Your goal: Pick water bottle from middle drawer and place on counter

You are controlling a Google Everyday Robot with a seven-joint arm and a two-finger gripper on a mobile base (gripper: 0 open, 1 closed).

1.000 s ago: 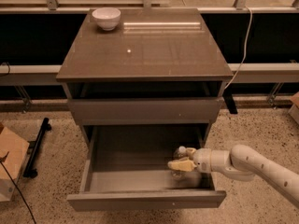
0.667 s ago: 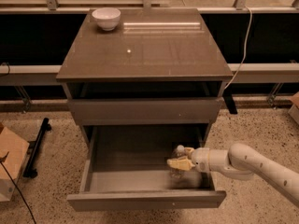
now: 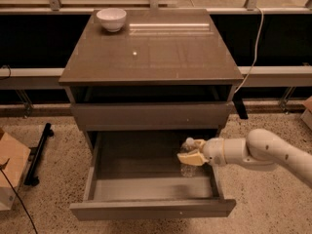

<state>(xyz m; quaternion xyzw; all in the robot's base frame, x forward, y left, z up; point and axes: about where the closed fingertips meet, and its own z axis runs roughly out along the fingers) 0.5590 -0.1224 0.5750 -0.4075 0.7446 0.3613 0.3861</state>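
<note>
- The robot's two-finger gripper with tan pads [image 3: 188, 150] reaches in from the right, over the right-hand side of the open drawer, and sits right at the upper part of the bottle. It is clamped on the bottle.
- The small clear plastic water bottle with a ribbed body [image 3: 186, 169] hangs roughly upright from the gripper, off the drawer's floor, near the right wall and about midway from front to back. Its top is partly hidden by the gripper.
- The white, rounded robot arm [image 3: 265, 151] stretches from the lower right edge of the view to the gripper (it crosses above the drawer's right wall).
- The wide, shallow grey-brown middle drawer [image 3: 134, 162] is pulled well out, and its plain flat front faces the camera.
- A similar flat drawer front [image 3: 151, 116] sits above it, shut, with a dark gap between it and the top.
- The glossy brown-grey square counter [image 3: 156, 52] forms the top of the cabinet.
- A small white bowl [image 3: 111, 19] rests on the counter's far left corner, well apart from the bottle.
- A white cable [image 3: 252, 57] hangs down to the right of the cabinet.
- A cardboard box [image 3: 9, 167] stands on the speckled floor [image 3: 273, 204] at the left.
</note>
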